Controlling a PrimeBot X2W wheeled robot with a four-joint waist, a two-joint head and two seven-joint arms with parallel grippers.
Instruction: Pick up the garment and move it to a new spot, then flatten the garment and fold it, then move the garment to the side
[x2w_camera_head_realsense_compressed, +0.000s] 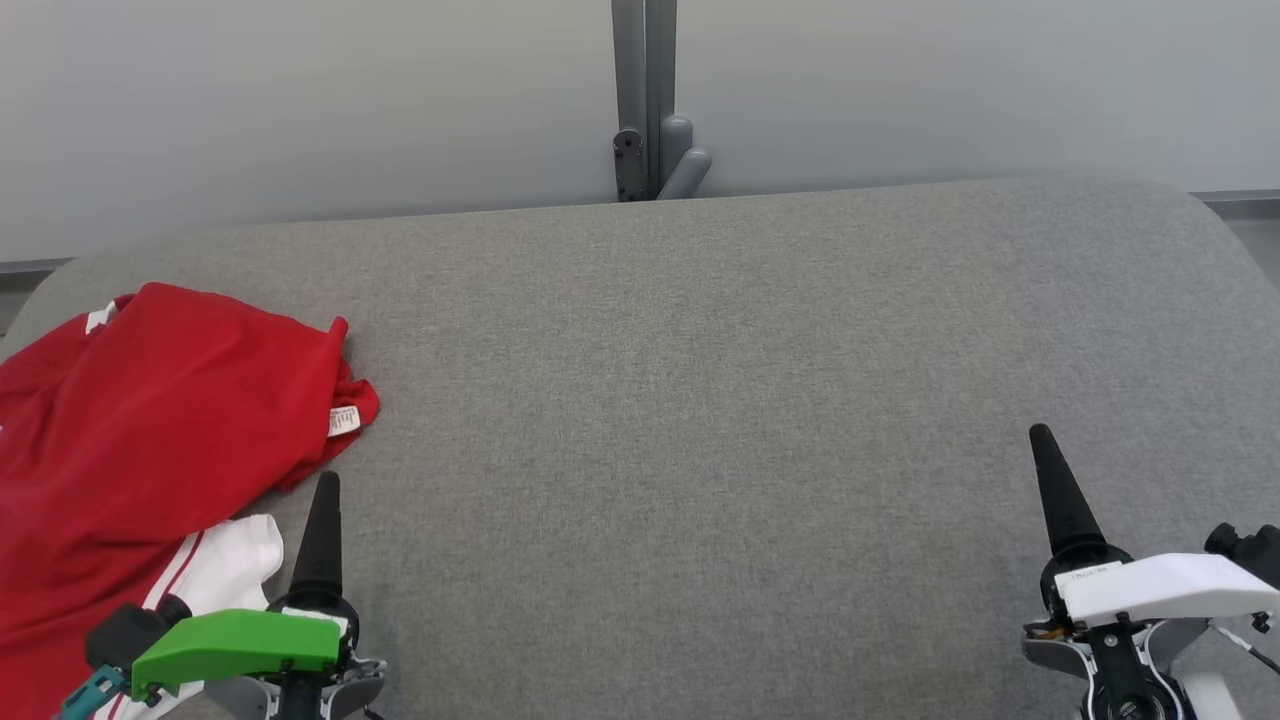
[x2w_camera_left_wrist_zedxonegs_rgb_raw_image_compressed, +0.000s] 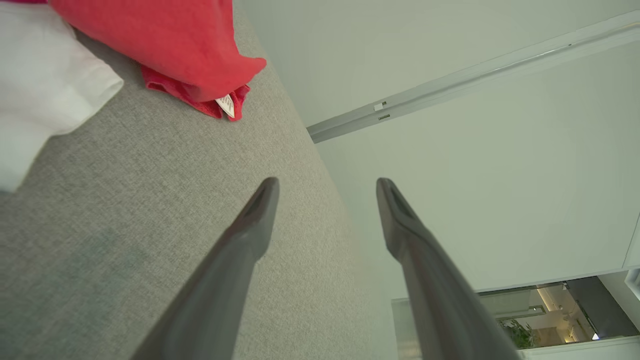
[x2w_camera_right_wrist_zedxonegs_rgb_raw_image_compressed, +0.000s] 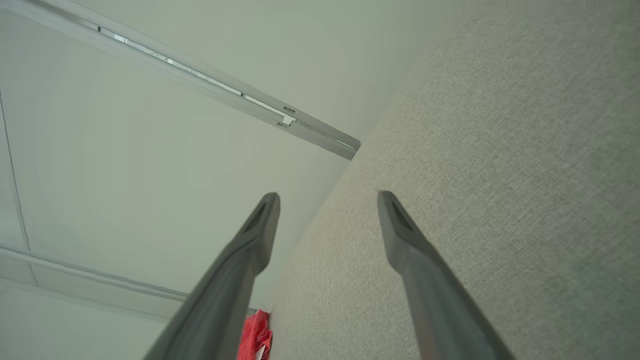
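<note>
The left gripper (x2w_camera_left_wrist_zedxonegs_rgb_raw_image_compressed: 327, 182) is holding its fingers (x2w_camera_left_wrist_zedxonegs_rgb_raw_image_compressed: 250, 235) apart, with nothing between them, over the grey surface (x2w_camera_head_realsense_compressed: 700, 400). The right gripper (x2w_camera_right_wrist_zedxonegs_rgb_raw_image_compressed: 327, 195) is holding its own fingers apart and empty too. The garment (x2w_camera_head_realsense_compressed: 150, 420) (red, with white trim) is lying crumpled at the surface's left edge, just beside the left gripper. Bare surface is lying between the two grippers.

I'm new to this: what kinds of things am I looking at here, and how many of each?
Garment, red and white: 1
Robot grippers: 2 (left gripper, right gripper)
Grey fabric-covered surface: 1
Total: 4
</note>
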